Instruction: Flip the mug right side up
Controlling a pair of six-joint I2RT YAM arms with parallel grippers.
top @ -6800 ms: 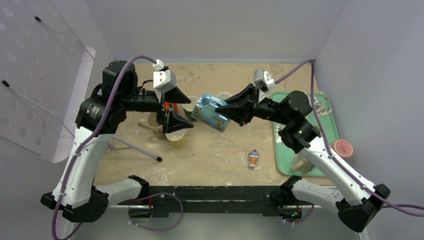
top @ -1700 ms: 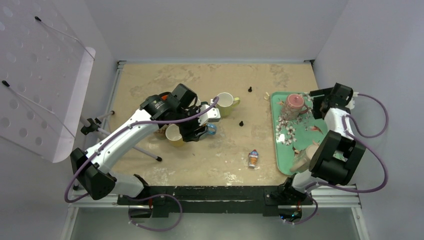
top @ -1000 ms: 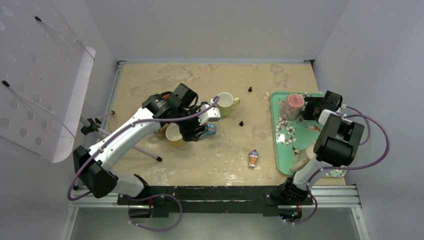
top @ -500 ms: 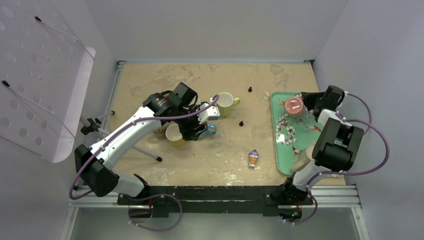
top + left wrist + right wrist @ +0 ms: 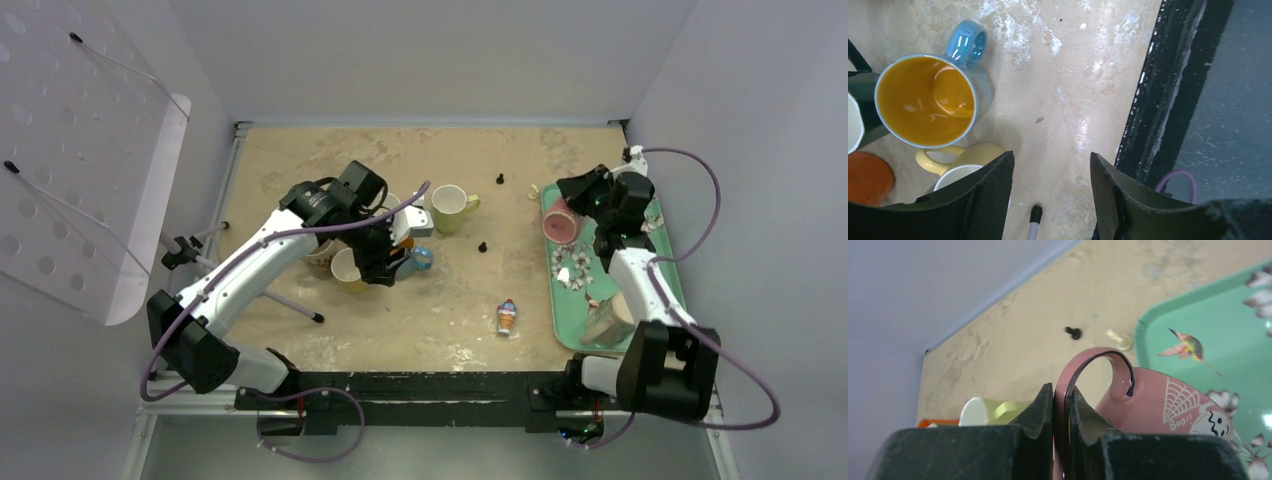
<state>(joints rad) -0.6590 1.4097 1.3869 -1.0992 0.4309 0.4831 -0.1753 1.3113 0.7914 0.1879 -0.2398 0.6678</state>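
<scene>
pink glossy mug (image 5: 1168, 405), looped handle (image 5: 1122, 371) tight in right gripper (image 5: 1060, 390); left gripper (image 5: 1050, 165) wide

Top view: left arm (image 5: 260, 255) overhangs the mug cluster (image 5: 349, 270) toward the table's (image 5: 450, 300) left edge; I can't count the mugs beneath it. Two black specks (image 5: 499, 179) nearer the far edge and a small figure (image 5: 508, 316) by the near edge are too small to identify.

Left wrist view: dark green mug (image 5: 852, 125) and orange disc (image 5: 868, 177) cut by the frame's left edge; yellow mug (image 5: 979, 152) half behind a finger (image 5: 983, 200).

Right wrist view: pink mug (image 5: 1168, 410) runs off the bottom edge; right gripper (image 5: 1062, 395) pinches the handle.
</scene>
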